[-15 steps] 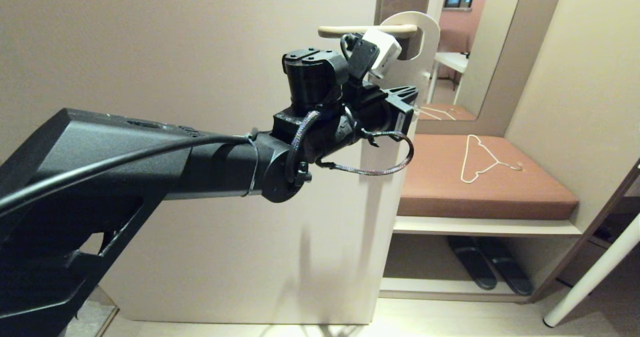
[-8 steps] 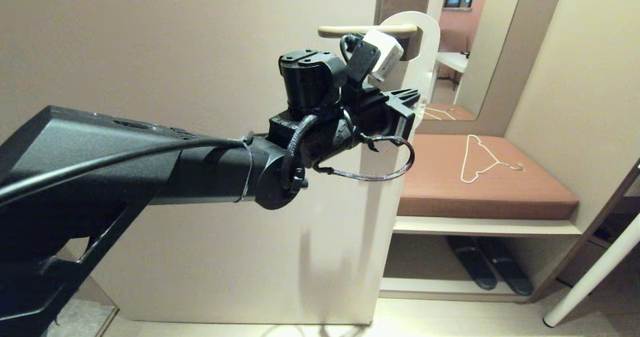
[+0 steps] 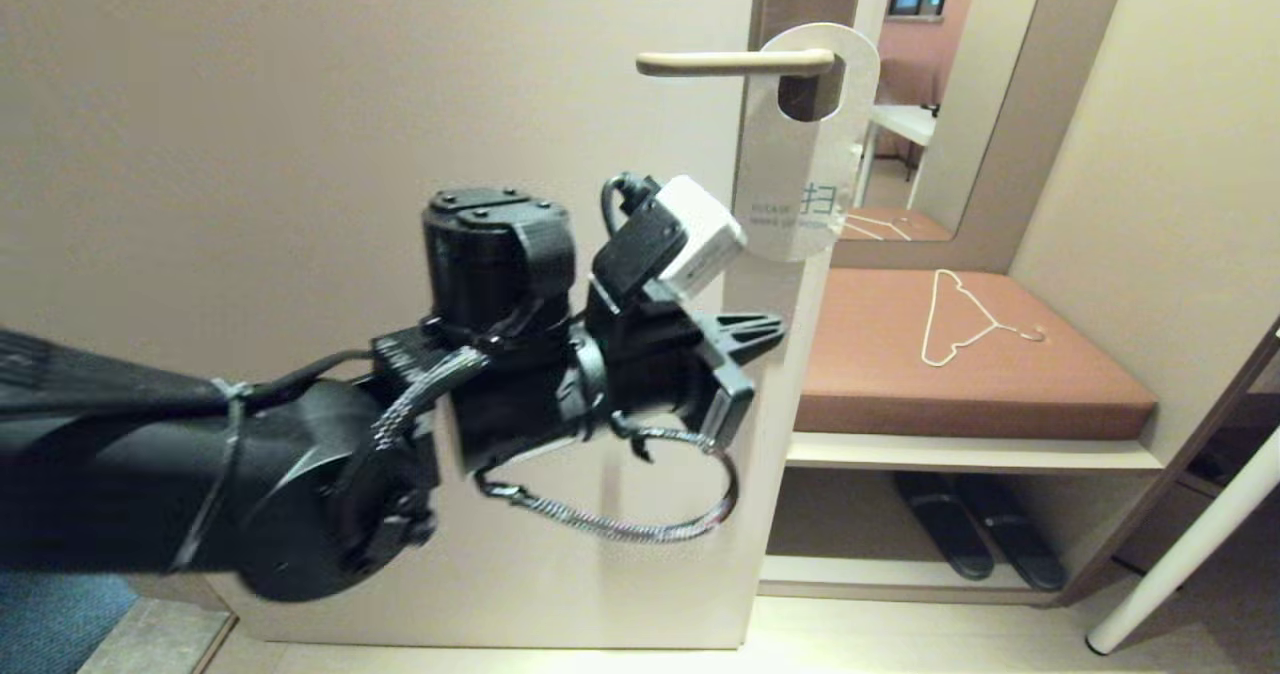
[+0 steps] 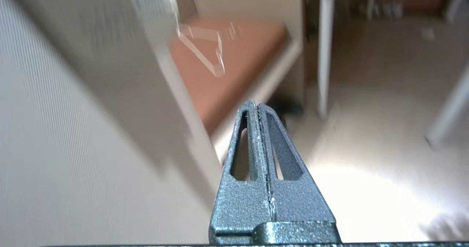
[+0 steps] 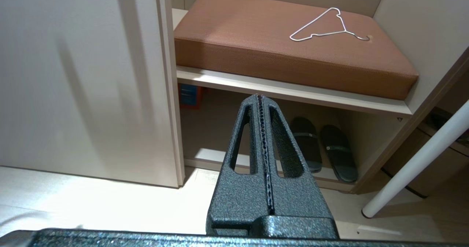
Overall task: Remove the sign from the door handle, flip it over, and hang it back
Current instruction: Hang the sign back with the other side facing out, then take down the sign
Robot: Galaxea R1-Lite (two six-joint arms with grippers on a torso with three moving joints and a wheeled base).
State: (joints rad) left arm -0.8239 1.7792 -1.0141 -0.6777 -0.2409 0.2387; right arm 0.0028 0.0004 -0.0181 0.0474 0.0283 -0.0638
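— Where is the sign [image 3: 800, 154] hanging, and how does it lie?

— It hangs on the door handle [image 3: 735, 61], close to the door's [image 3: 400, 104] free edge. The handle's bar passes through the hole at its top, and its long axis runs straight down, the rounded head up. The pale face is turned outward, with faint print low on it, including a large 扫. The handle itself lies level, its rounded end pointing away from the door edge.

— And the left claw [image 3: 770, 332]?

— Its fingers are pressed together with nothing between them. It sits below the sign, apart from it, level with the door's edge, tips pointing toward the cushioned bench [image 3: 970, 354].

— Does its wrist view add anything?

— It shows the seam between the two fingers [image 4: 253, 137] fully closed, which the head view only hints at. Beyond them everything is smeared: the door edge, the brown cushion and a white wire hanger [image 4: 205, 52]. The sign appears there, smeared at the upper left, but not the handle.

— The right claw [image 5: 261, 100]?

— Only its own wrist view shows it: closed, empty, held low and aimed at the shelf under the cushion, where a pair of dark slippers [image 5: 322, 148] lies. The head view shows the hanger lying toward the cushion's far right corner.
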